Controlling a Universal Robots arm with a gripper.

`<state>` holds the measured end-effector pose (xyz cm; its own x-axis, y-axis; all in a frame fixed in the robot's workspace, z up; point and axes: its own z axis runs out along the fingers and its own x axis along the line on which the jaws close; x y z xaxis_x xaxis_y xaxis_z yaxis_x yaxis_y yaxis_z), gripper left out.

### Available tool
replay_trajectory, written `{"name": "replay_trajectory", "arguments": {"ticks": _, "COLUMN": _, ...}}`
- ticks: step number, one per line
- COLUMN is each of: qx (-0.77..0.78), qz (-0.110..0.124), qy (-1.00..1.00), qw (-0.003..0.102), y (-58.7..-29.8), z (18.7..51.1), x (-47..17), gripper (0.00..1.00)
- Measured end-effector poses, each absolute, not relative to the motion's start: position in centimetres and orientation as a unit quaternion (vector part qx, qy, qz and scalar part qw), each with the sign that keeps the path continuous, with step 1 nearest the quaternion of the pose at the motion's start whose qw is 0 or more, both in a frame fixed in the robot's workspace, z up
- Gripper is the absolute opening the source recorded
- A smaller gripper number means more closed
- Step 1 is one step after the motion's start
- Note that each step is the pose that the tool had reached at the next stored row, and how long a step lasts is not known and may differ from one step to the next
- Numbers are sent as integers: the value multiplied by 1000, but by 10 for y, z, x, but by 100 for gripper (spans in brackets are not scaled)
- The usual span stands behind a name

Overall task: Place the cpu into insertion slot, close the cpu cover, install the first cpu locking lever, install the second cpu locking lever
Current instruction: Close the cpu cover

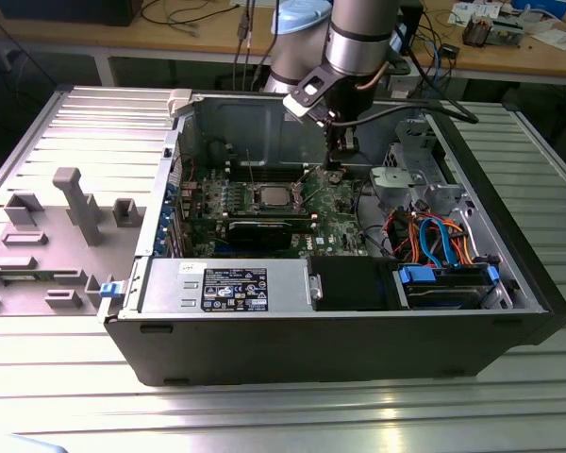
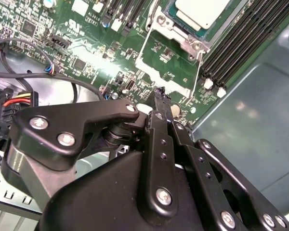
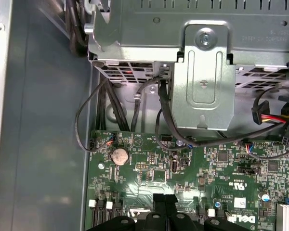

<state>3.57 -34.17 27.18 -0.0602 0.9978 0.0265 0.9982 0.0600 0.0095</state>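
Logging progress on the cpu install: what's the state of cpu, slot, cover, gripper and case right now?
cpu: seated in the slot, top bare.
slot: filled by the cpu, not covered.
cover: open, swung off the slot, board showing through its window.
gripper: shut, tip at the cover's free edge.
case: open on top, board exposed.

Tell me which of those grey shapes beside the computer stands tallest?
The T-topped grey post; the other grey blocks around it sit much lower.
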Motion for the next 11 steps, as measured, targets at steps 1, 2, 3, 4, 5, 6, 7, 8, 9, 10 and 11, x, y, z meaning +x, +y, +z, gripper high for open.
{"name": "replay_trajectory", "arguments": {"ticks": 1, "qx": -685, "qz": -13, "qy": -728, "qw": 6, "y": -342, "z": 271, "x": 37, "gripper": 11}}
{"name": "replay_trajectory", "arguments": {"ticks": 2, "qx": -685, "qz": -13, "qy": -728, "qw": 6, "y": -342, "z": 270, "x": 37, "gripper": 11}}
{"name": "replay_trajectory", "arguments": {"ticks": 3, "qx": -685, "qz": -13, "qy": -728, "qw": 6, "y": -342, "z": 270, "x": 37, "gripper": 11}}
{"name": "replay_trajectory", "arguments": {"ticks": 4, "qx": -685, "qz": -13, "qy": -728, "qw": 6, "y": -342, "z": 269, "x": 38, "gripper": 11}}
{"name": "replay_trajectory", "arguments": {"ticks": 5, "qx": -685, "qz": -13, "qy": -728, "qw": 6, "y": -342, "z": 268, "x": 38, "gripper": 11}}
{"name": "replay_trajectory", "arguments": {"ticks": 6, "qx": -685, "qz": -13, "qy": -728, "qw": 6, "y": -342, "z": 267, "x": 38, "gripper": 11}}
{"name": "replay_trajectory", "arguments": {"ticks": 7, "qx": -685, "qz": -13, "qy": -728, "qw": 6, "y": -342, "z": 266, "x": 39, "gripper": 11}}
{"name": "replay_trajectory", "arguments": {"ticks": 8, "qx": -685, "qz": -13, "qy": -728, "qw": 6, "y": -342, "z": 265, "x": 39, "gripper": 11}}
{"name": "replay_trajectory", "arguments": {"ticks": 9, "qx": -685, "qz": -13, "qy": -728, "qw": 6, "y": -342, "z": 265, "x": 39, "gripper": 11}}
{"name": "replay_trajectory", "arguments": {"ticks": 10, "qx": -685, "qz": -13, "qy": -728, "qw": 6, "y": -342, "z": 264, "x": 40, "gripper": 11}}
{"name": "replay_trajectory", "arguments": {"ticks": 11, "qx": -685, "qz": -13, "qy": -728, "qw": 6, "y": -342, "z": 264, "x": 40, "gripper": 11}}
